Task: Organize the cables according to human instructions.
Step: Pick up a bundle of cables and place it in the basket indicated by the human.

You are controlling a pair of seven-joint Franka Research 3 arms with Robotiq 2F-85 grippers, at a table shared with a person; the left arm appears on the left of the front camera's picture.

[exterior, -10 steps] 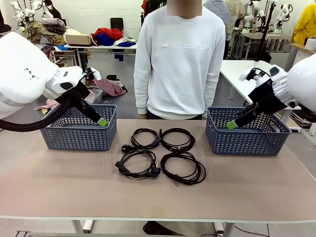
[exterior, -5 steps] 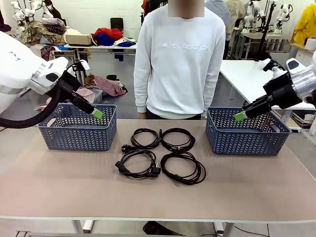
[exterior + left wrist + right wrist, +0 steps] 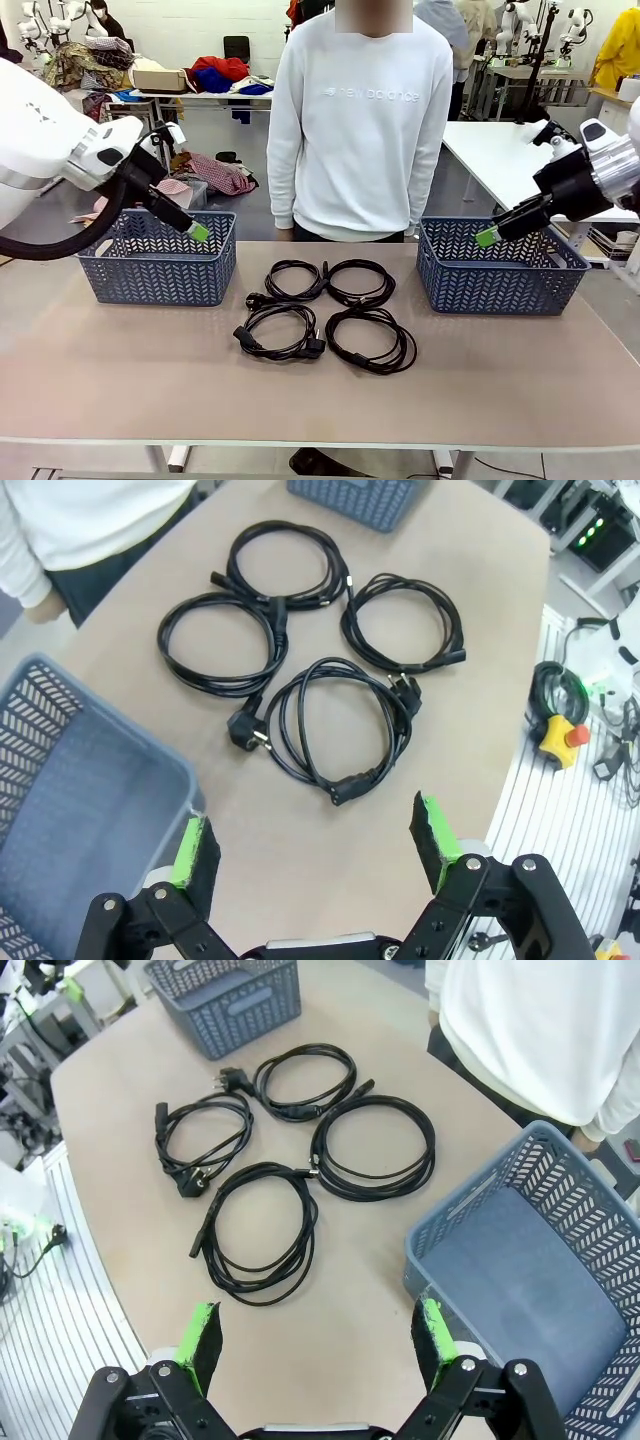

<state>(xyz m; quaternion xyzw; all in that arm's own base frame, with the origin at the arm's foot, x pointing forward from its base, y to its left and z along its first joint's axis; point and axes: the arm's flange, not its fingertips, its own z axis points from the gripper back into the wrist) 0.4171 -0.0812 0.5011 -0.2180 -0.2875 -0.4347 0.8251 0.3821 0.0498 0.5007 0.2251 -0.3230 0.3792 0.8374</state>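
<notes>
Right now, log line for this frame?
left pincer: open, near left blue lattice plastic basket | right pincer: open, near right matching basket | four coiled thin black power cords: on table between baskets

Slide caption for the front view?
Four coiled cables between left basket and right basket; left tool and right tool open.

L gripper [image 3: 198, 232] up & back a bit vs a sec ago, tip higher over left basket [image 3: 150, 285], R gripper [image 3: 486, 237] raised & pulled out toward its own side above right basket [image 3: 500, 292] (most of it in first half sec), person [image 3: 362, 130] edged slightly to robot's left
</notes>
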